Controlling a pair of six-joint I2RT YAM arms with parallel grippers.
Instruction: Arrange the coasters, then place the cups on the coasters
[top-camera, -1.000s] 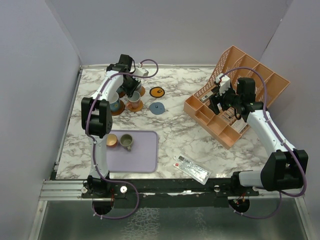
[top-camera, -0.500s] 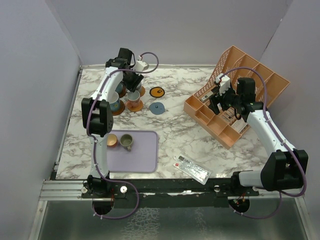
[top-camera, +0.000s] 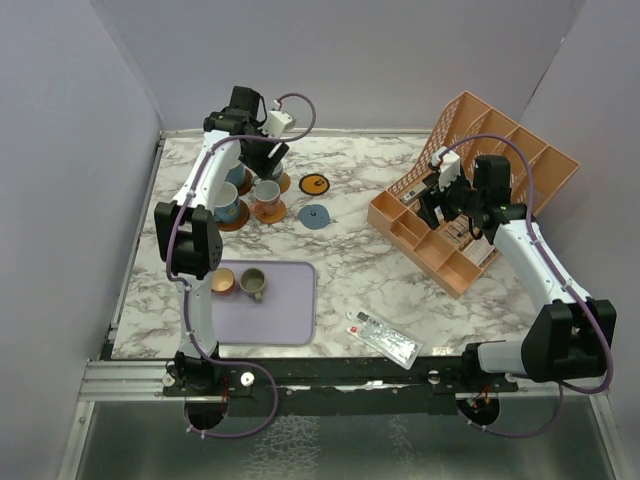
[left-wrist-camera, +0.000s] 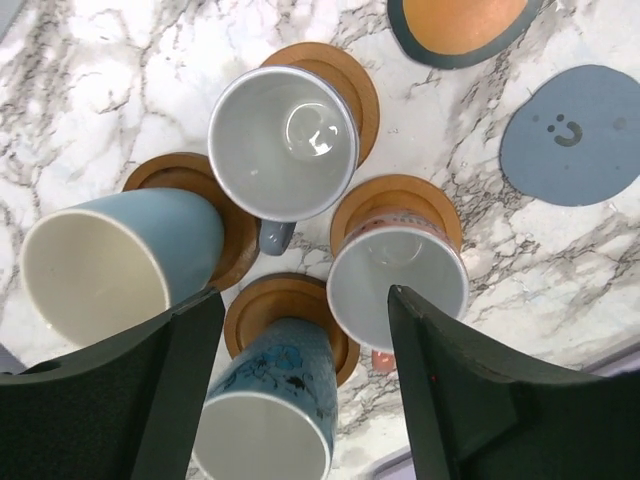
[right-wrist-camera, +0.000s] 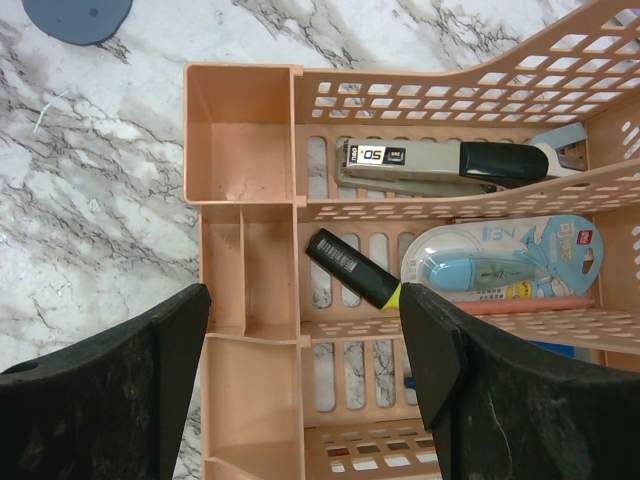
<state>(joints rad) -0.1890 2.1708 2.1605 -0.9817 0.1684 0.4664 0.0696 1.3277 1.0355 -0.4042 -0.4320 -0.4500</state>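
Observation:
In the left wrist view, a grey-white cup (left-wrist-camera: 283, 143), a light blue cup (left-wrist-camera: 110, 265), a blue patterned cup (left-wrist-camera: 275, 410) and a pale cup (left-wrist-camera: 397, 275) each stand on a brown or tan coaster (left-wrist-camera: 345, 75). My left gripper (left-wrist-camera: 300, 300) hangs open above them, holding nothing. A grey-blue coaster (top-camera: 315, 216) and an orange coaster with a black mark (top-camera: 316, 183) lie bare. An orange cup (top-camera: 224, 281) and an olive-green cup (top-camera: 252, 284) sit on the tray. My right gripper (right-wrist-camera: 302, 300) is open over the organiser.
The lavender tray (top-camera: 285, 310) lies at the front left. An orange slotted organiser (top-camera: 470, 190) at the right holds a stapler (right-wrist-camera: 440, 160), a black marker (right-wrist-camera: 350, 268) and a packaged tape roller (right-wrist-camera: 500, 262). A flat packet (top-camera: 383, 337) lies near the front edge.
My left gripper has opened and lifted back from the cluster of cups, leaving them all standing on their coasters. The right arm has not moved.

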